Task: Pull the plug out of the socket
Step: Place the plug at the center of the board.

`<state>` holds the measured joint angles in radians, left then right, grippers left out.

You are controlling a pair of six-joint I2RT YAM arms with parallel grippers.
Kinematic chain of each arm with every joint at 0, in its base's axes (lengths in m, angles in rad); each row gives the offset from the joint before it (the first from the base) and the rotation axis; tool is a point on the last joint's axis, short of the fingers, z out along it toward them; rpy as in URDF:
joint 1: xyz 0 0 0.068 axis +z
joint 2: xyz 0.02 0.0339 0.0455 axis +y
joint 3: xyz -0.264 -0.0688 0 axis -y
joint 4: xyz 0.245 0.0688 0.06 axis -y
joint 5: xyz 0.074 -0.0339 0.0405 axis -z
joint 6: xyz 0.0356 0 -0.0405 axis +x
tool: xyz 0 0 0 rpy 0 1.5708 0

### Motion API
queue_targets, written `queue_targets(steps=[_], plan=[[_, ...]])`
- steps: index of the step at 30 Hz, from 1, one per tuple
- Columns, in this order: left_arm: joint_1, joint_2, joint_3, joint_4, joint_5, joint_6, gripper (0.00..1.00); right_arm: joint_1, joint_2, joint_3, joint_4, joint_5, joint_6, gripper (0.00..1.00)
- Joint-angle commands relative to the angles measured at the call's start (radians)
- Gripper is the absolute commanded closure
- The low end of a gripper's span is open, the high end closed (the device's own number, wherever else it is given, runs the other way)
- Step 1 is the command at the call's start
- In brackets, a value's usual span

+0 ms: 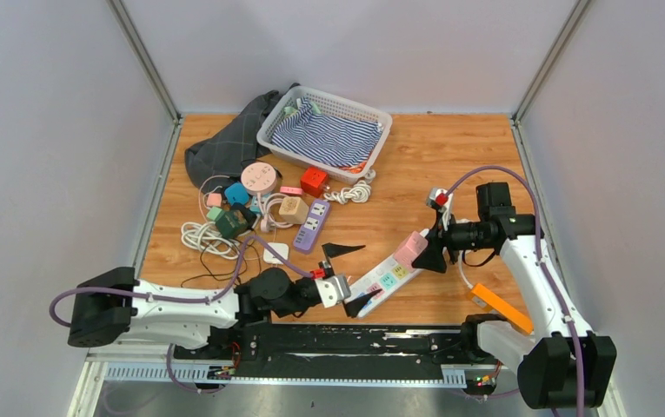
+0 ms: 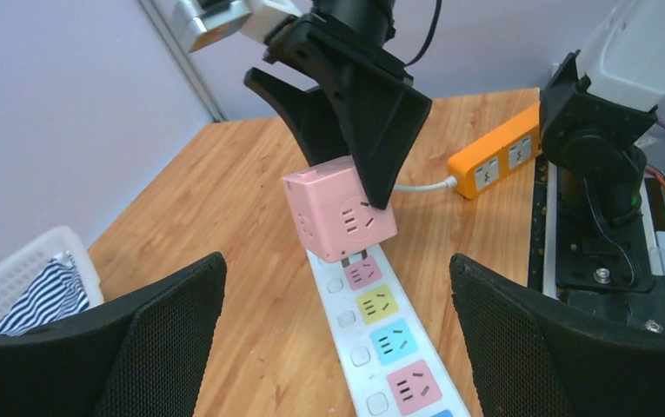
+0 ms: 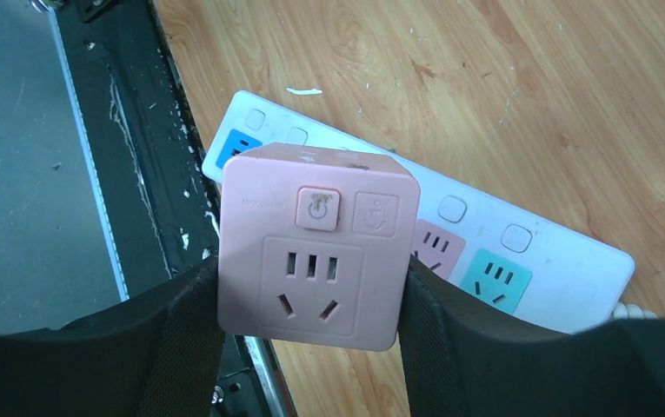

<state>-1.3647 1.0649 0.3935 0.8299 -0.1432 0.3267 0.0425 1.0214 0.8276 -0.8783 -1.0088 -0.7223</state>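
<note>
Near desk's [image 1: 450, 165] front edge, right of centre: my R gripper [image 3: 307, 295] clamps pink cube plug [image 2: 337, 213], tilted, prongs [image 2: 356, 258] showing over white strip [image 1: 385, 280]; my L gripper [image 2: 337, 261] gapes, straddling strip.

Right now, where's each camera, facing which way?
Top external: above and behind, looking down on the wooden table; left arm and right arm show.
Left wrist: low, facing along the white multicolour power strip toward the pink cube plug; open left gripper frames it.
Right wrist: angled down at that plug, clamped in right gripper.
Shared: plug and strip, all three.
</note>
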Motion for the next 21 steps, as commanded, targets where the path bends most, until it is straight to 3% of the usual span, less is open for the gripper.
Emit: queue_targets(steps=[1, 10, 21], plan=[[-0.004, 0.116, 0.064, 0.078, 0.036, 0.033, 0.00, -0.016, -0.012, 0.042, -0.028, -0.079, 0.003, 1.00], [-0.023, 0.441, 0.233, 0.135, -0.137, 0.110, 0.00, -0.022, -0.014, 0.046, -0.024, -0.092, 0.018, 1.00], [-0.049, 0.682, 0.256, 0.472, -0.291, 0.108, 0.00, -0.026, -0.015, 0.045, -0.018, -0.085, 0.027, 1.00]])
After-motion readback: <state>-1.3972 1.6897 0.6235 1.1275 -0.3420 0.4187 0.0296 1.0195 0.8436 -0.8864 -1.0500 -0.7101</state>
